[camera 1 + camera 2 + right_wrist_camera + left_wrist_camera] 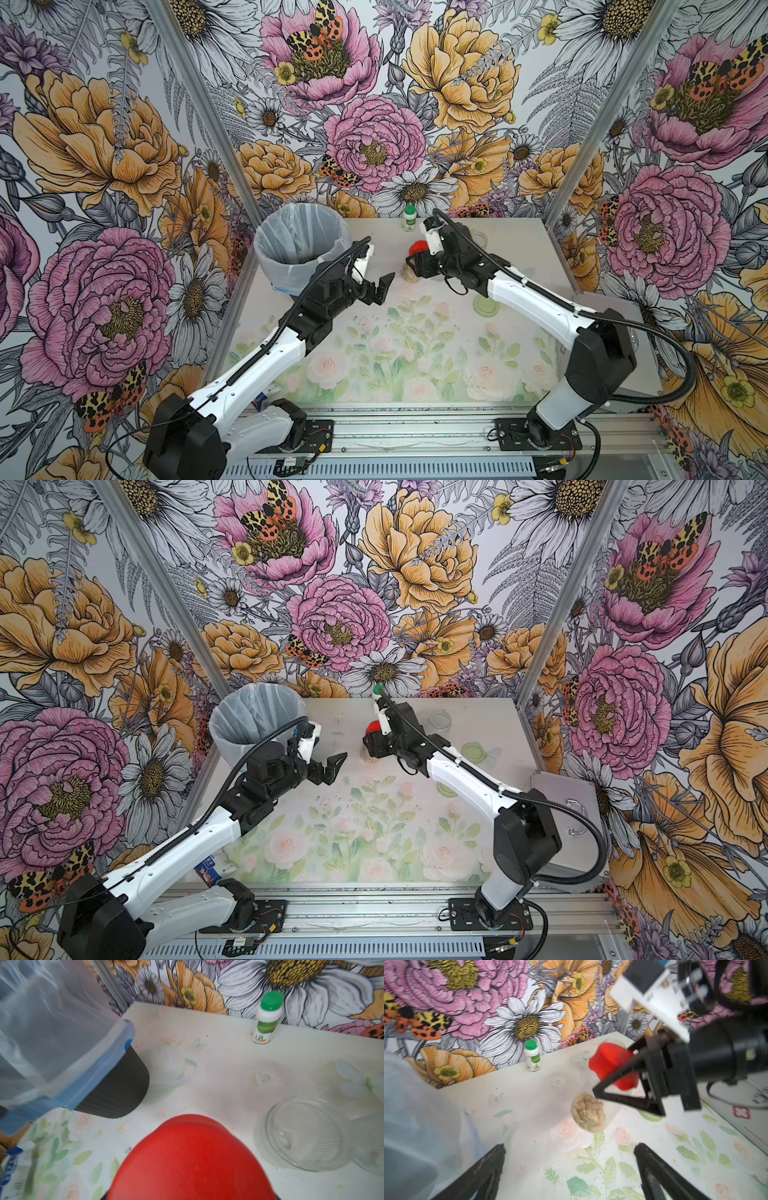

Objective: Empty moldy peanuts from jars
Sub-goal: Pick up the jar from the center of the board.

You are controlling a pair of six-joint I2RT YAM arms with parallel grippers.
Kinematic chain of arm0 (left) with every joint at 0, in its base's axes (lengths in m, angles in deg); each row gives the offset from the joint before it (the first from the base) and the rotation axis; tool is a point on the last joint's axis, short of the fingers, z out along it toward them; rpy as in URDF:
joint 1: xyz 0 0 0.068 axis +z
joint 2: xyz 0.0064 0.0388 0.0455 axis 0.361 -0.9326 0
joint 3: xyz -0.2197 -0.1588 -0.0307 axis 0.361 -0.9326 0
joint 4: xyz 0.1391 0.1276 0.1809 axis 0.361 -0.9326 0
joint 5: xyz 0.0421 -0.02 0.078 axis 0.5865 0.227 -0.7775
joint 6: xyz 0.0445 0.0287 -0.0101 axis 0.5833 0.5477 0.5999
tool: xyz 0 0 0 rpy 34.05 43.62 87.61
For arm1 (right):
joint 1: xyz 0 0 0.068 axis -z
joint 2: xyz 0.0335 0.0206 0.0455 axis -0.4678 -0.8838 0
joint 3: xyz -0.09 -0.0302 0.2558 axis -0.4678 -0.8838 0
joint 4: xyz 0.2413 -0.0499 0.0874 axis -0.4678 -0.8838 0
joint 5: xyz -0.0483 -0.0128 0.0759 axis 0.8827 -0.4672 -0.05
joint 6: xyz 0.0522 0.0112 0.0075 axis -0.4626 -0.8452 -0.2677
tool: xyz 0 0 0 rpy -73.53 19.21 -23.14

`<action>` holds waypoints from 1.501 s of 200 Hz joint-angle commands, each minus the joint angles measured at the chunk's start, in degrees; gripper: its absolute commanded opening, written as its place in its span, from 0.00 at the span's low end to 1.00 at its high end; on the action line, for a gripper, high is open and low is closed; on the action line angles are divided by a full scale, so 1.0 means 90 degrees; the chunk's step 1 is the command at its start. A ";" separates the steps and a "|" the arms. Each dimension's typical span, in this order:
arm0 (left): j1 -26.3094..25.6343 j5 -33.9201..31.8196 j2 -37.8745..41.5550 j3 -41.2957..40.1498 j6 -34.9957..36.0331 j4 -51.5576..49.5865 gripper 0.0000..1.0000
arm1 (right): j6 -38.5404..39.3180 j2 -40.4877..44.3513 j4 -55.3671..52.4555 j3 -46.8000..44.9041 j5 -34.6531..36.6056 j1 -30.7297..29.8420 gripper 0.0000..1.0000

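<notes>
1. Your right gripper [612, 1070] is pinching the round red lid [193, 1157] of the narrow clear glass jar [409, 272] at mid-table.
2. The small tan moldy peanuts [588, 1114] lie heaped inside that jar, which looks tilted and blurred.
3. Your left gripper [384, 287] hangs spread wide, gripping nothing, between the plastic-lined waste bin [299, 241] and the jar.

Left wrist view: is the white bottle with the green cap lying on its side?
No, the white bottle stands upright on the table, its green cap uppermost.
</notes>
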 commanded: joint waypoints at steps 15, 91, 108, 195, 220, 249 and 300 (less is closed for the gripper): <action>-0.0039 0.1864 -0.0447 0.0083 0.0613 0.0951 0.99 | -0.0685 0.0524 -0.0415 0.0138 -0.0984 0.0349 0.49; -0.0321 0.1876 -0.1497 0.0962 0.1030 0.0886 0.99 | -0.1059 0.0851 -0.0392 0.0209 -0.1819 0.0395 0.48; -0.0326 0.1829 -0.1597 0.0992 0.1109 0.0881 0.99 | -0.1072 0.0940 -0.0392 0.0200 -0.1877 0.0385 0.48; -0.0327 0.1559 -0.1816 0.0922 0.1148 0.1629 0.99 | -0.1149 0.1108 -0.0318 0.0075 -0.2234 0.0301 0.48; -0.0318 0.1495 -0.1857 0.0885 0.1068 0.1838 0.99 | -0.1130 0.1124 -0.0317 0.0061 -0.2255 0.0278 0.48; -0.0327 0.1537 -0.2011 0.0986 0.1025 0.1801 0.99 | -0.1109 0.1232 -0.0258 0.0017 -0.2281 0.0255 0.48; -0.0332 0.1643 -0.2109 0.1141 0.0979 0.1688 0.93 | -0.1129 0.1271 -0.0247 -0.0044 -0.2344 0.0229 0.47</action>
